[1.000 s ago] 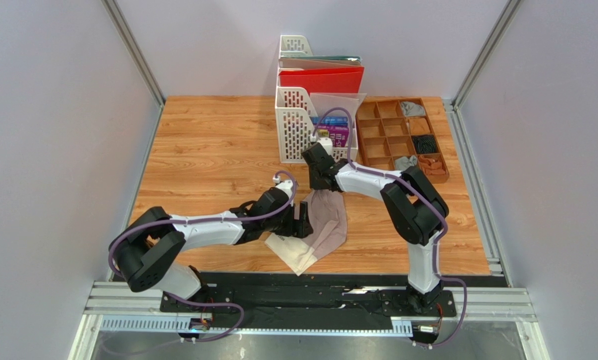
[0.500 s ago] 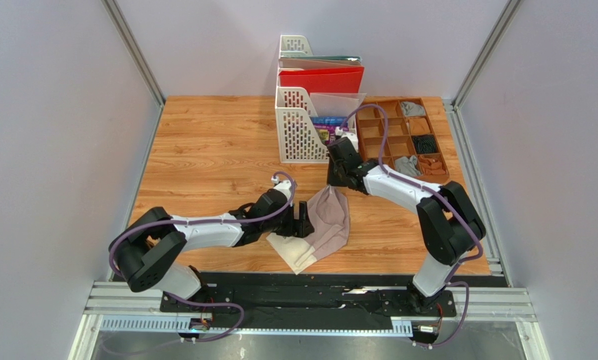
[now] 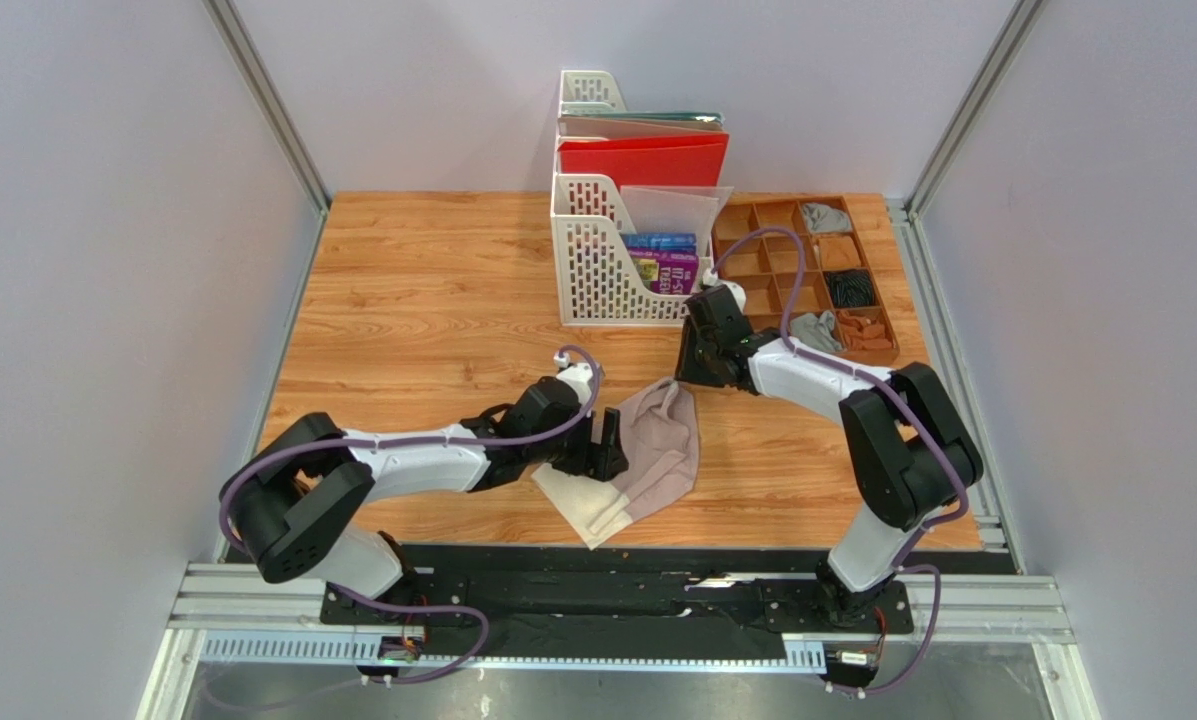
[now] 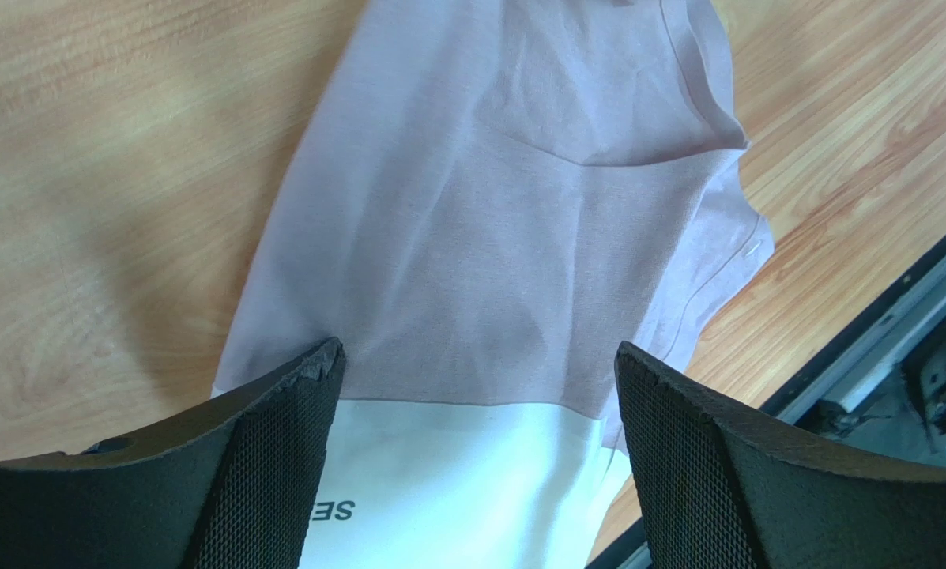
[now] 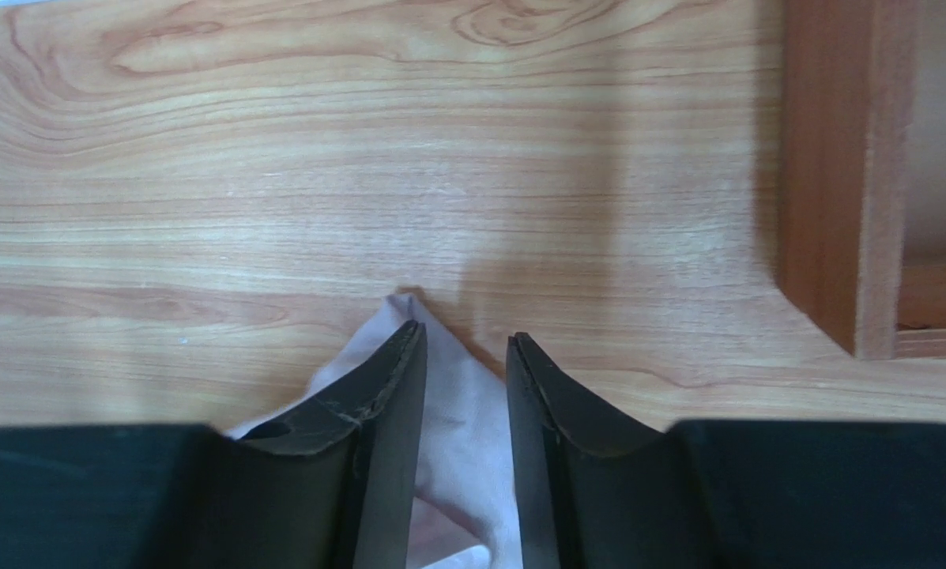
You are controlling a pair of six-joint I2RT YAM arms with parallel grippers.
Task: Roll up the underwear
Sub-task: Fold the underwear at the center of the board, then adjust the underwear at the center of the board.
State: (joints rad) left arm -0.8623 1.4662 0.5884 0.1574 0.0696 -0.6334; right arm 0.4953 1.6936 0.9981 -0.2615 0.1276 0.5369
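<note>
Right wrist view: my right gripper point(image 5: 463, 334) stands narrowly parted above the far corner of the pinkish-beige underwear point(image 5: 460, 456), clamping nothing. My left gripper point(image 4: 477, 350) gapes wide, straddling the cream band point(image 4: 466, 486), probably to anchor that end. The garment lies on the table point(image 5: 323, 178), unrolled
</note>
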